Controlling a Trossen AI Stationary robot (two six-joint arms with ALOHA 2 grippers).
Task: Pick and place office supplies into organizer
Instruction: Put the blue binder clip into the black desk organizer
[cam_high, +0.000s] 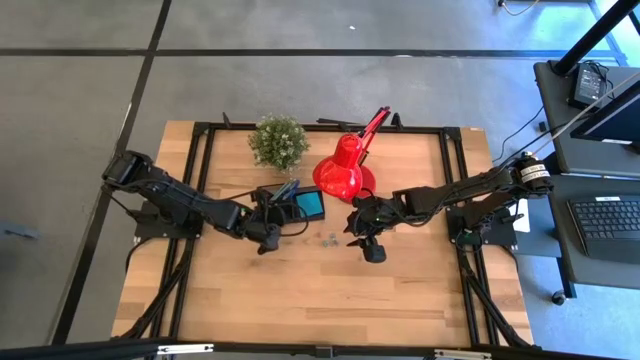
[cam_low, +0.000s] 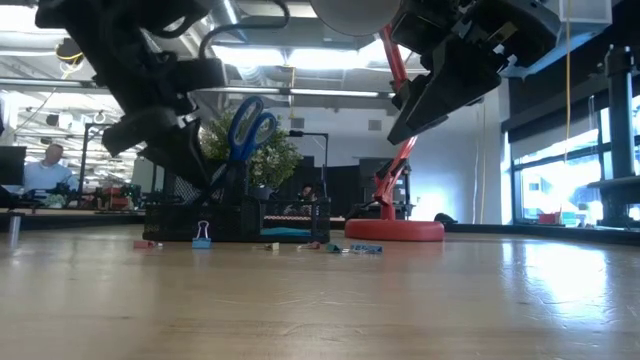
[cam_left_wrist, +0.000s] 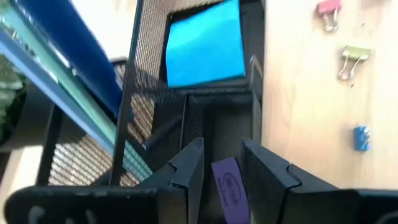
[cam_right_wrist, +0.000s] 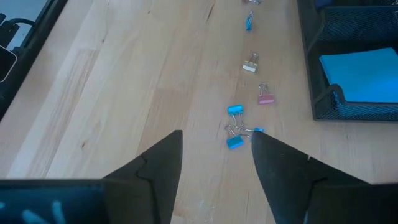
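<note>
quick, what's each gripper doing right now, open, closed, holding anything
Left gripper: open over the organizer, purple piece below its fingers.
Right gripper: open, empty, above the binder clips.

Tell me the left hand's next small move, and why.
Probably lift the left hand straight up from the organizer. Its fingers stand apart above the purple piece in a compartment, so the piece looks released; loose binder clips wait on the table.

Sticky-note pad (cam_high: 309, 205) lies in the organizer (cam_high: 268, 192) (clips (cam_high: 327, 239) beside).
</note>
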